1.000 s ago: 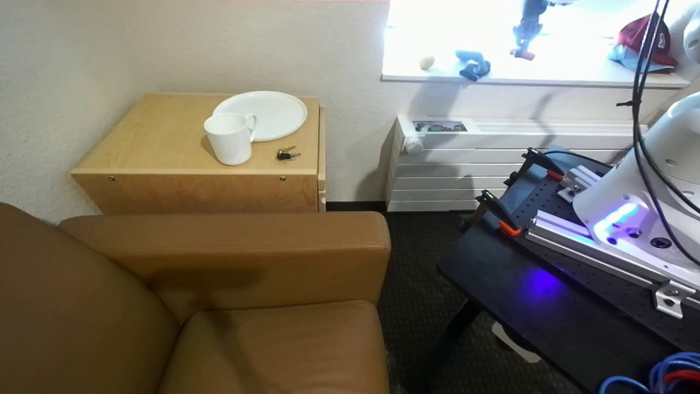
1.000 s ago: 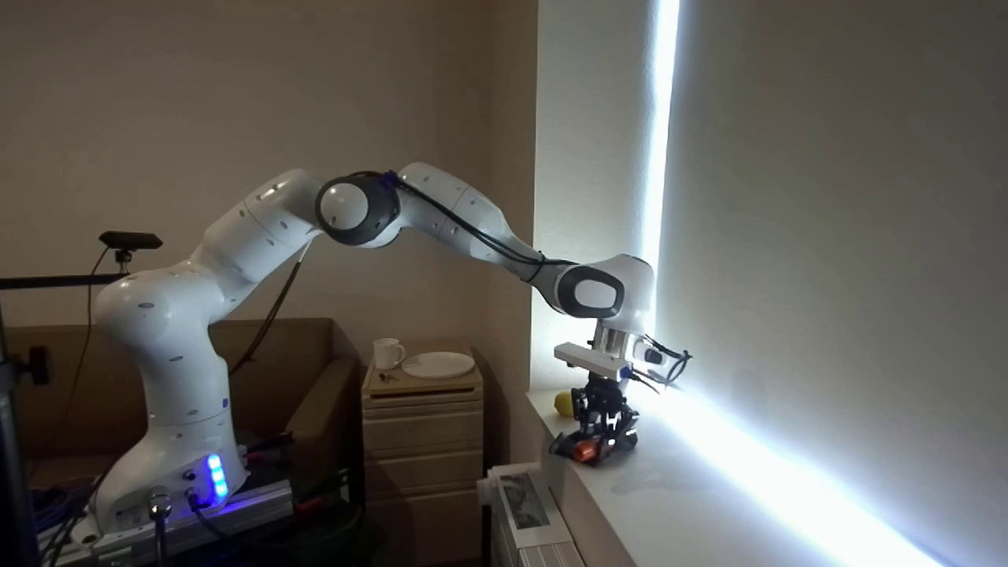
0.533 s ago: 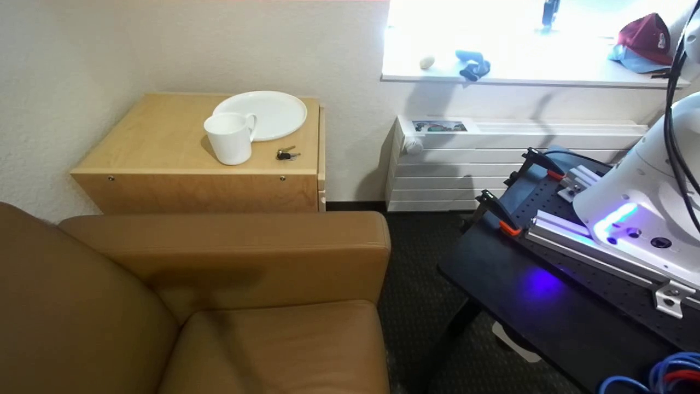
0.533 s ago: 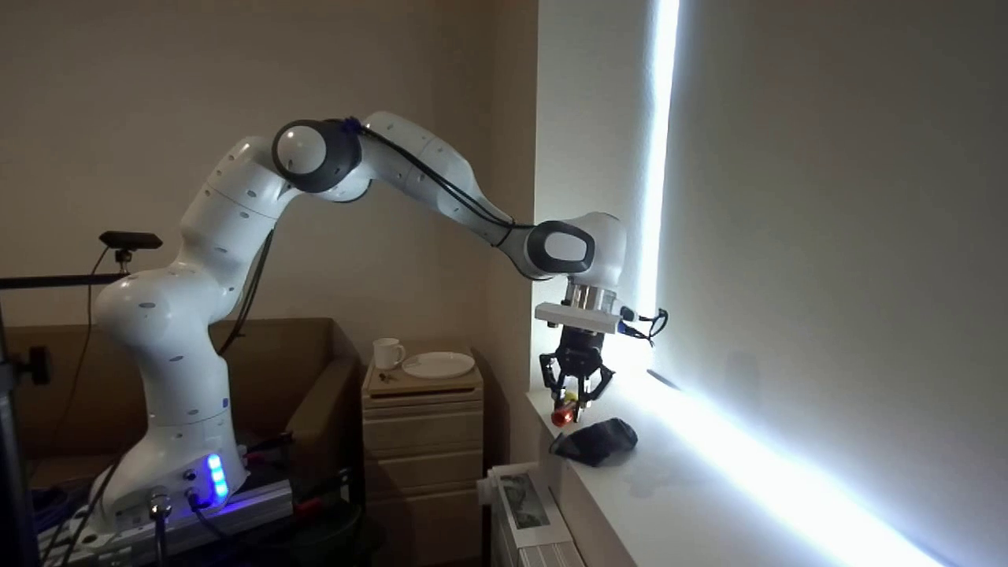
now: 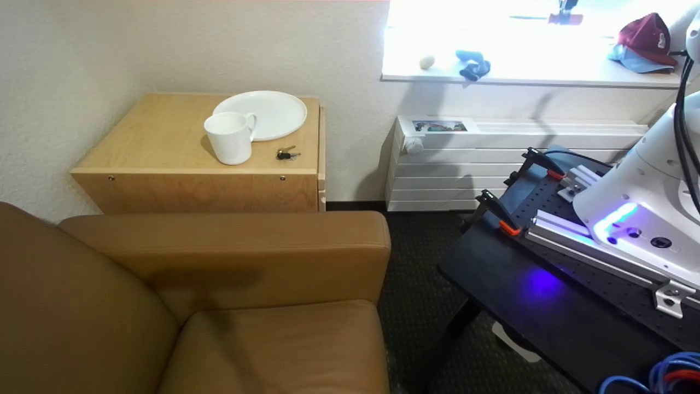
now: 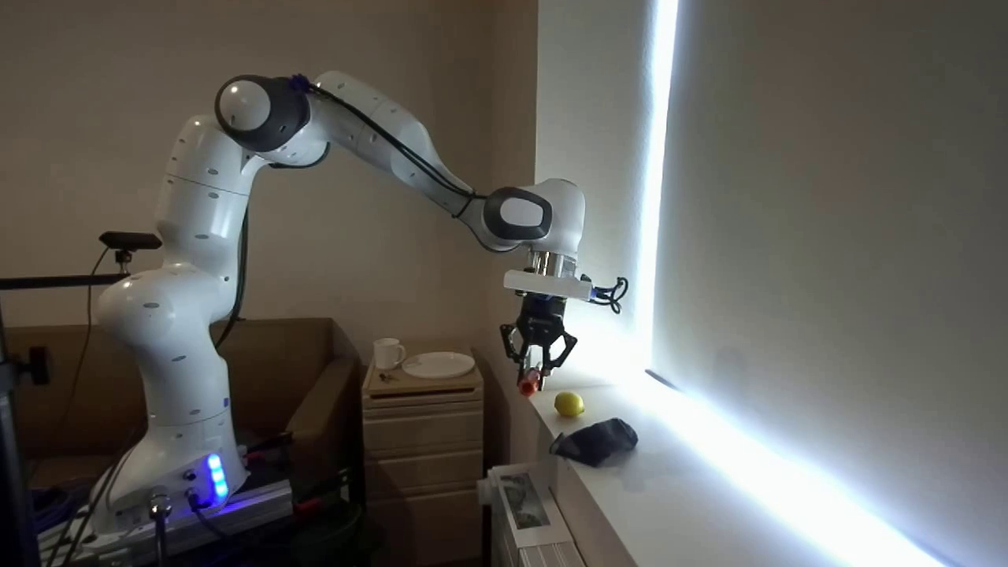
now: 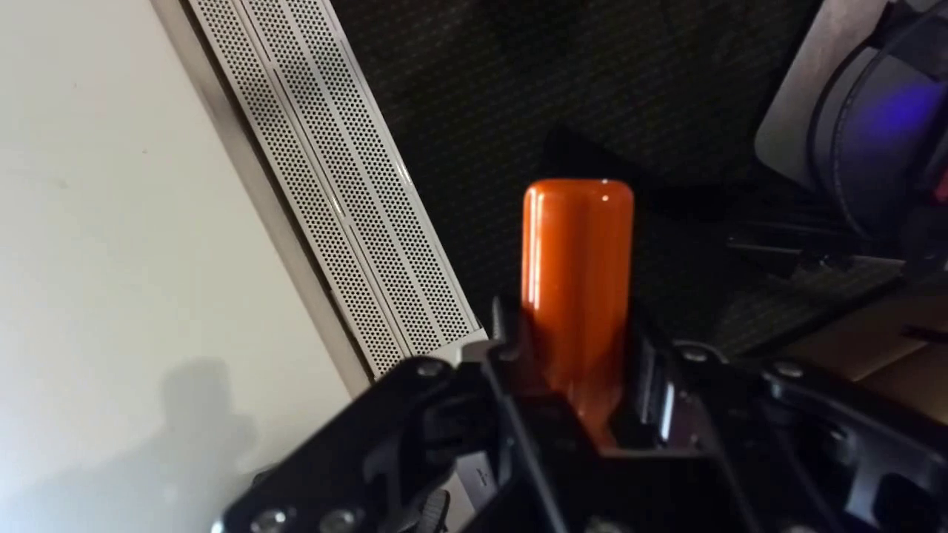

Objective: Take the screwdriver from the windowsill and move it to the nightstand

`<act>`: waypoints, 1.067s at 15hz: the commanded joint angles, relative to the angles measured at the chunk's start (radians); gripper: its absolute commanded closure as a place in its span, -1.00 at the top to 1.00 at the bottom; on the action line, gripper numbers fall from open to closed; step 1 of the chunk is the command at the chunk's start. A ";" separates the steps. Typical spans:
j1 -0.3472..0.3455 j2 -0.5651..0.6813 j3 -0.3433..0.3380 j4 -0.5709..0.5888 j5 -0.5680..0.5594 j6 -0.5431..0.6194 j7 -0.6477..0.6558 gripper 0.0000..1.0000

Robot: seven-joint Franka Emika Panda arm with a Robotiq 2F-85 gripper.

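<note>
The screwdriver has a red-orange handle, which also shows in both exterior views. Its thin shaft points sideways in an exterior view. My gripper is shut on the handle and holds it in the air, above and beside the windowsill's edge. In the wrist view the handle sticks out between the fingers of the gripper; the shaft is hidden there. The white windowsill lies below. The wooden nightstand stands in the corner beyond the radiator, apart from my gripper.
A white mug, a white plate and keys are on the nightstand. A lemon and a dark cloth lie on the sill, with caps farther along. A radiator and brown sofa are lower.
My gripper has risen from the windowsill with the screwdriver in it and moved back toward the robot's base. The lemon and dark cloth stayed on the sill and are now uncovered.
</note>
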 commanded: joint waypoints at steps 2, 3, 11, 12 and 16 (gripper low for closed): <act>0.070 0.008 -0.055 -0.023 -0.016 0.014 -0.005 -0.83; 0.097 -0.016 -0.057 -0.072 -0.046 0.035 -0.023 -0.83; 0.368 -0.311 -0.050 -0.524 -0.199 0.135 -0.070 -0.83; 0.394 -0.358 -0.048 -0.579 -0.222 0.144 -0.073 -0.83; 0.478 -0.580 -0.054 -0.782 -0.294 0.186 -0.107 -0.83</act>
